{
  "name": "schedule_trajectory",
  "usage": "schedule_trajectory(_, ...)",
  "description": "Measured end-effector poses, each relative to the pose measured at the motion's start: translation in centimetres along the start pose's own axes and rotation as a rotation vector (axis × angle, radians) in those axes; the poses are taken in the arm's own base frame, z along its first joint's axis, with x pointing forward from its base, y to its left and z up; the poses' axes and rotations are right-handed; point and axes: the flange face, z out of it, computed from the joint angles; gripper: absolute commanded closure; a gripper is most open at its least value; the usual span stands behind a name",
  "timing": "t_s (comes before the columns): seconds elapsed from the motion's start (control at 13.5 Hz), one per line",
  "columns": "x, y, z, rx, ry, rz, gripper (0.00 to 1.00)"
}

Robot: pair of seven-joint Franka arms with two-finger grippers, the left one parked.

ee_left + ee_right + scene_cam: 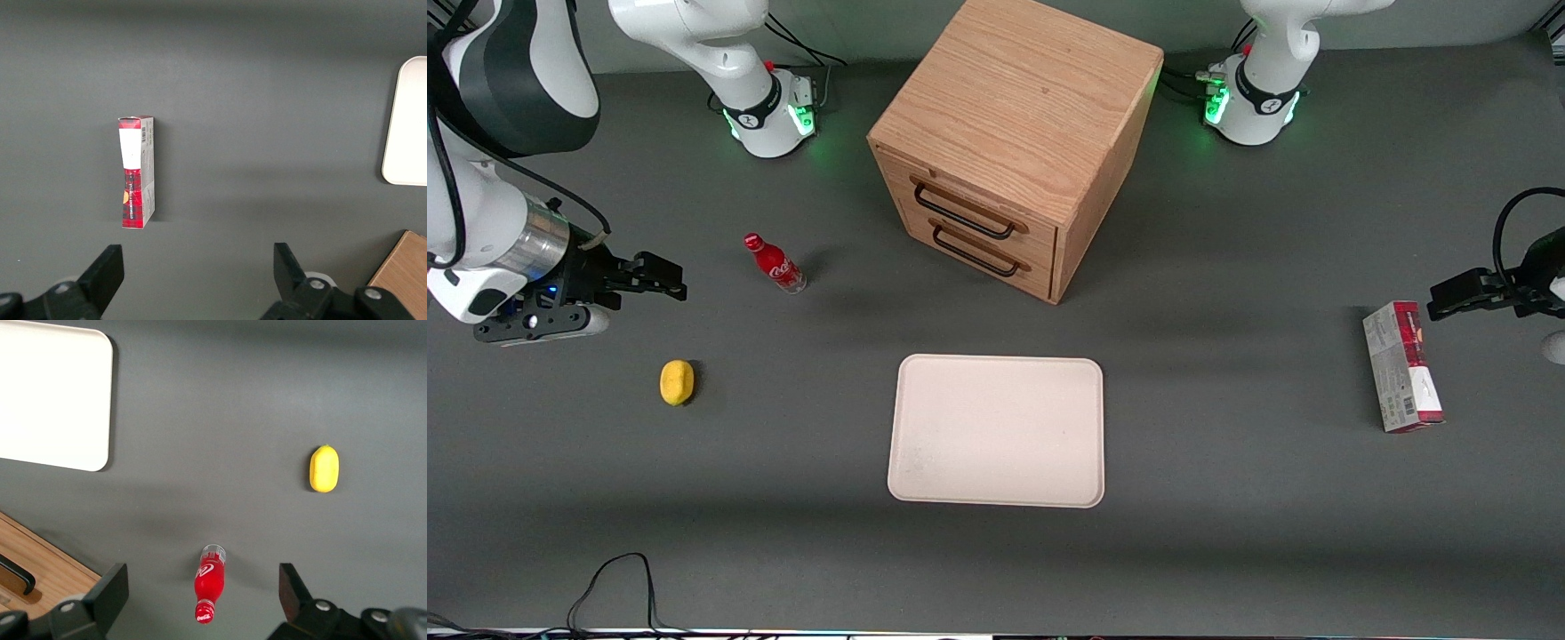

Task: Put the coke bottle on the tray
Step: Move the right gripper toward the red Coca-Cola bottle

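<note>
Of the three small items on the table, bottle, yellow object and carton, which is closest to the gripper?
The coke bottle, red with a red cap. It stands just off the gripper, whose jaws are open; the yellow object is nearer the camera, and the carton lies toward the parked arm's end.

Readable text is scarce. Coke bottle (775, 264): white script logo on red body, visible in front and right wrist views (207, 585); letters too small to spell out, recognisable only as cursive brand mark. Red-and-white carton (1402, 366), toward the parked arm's end of the desk: barcode-like patch and small print on white face, illegible; white label panel on it in left wrist view (137, 171), no legible wording. Arm bases: small dark emblem on each collar, unreadable. No numbers or signs legible elsewhere. Hand (660, 277) carries no markings that can be read.
</note>
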Motion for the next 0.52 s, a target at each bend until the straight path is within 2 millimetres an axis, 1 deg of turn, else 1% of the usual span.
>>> schedule_trajectory(0.37, 0.12, -0.06, -0.88, 0.000, 0.017, -0.001, 0.00)
schedule_trajectory(0.52, 0.12, -0.32, -0.89, 0.000, 0.017, -0.006, 0.00)
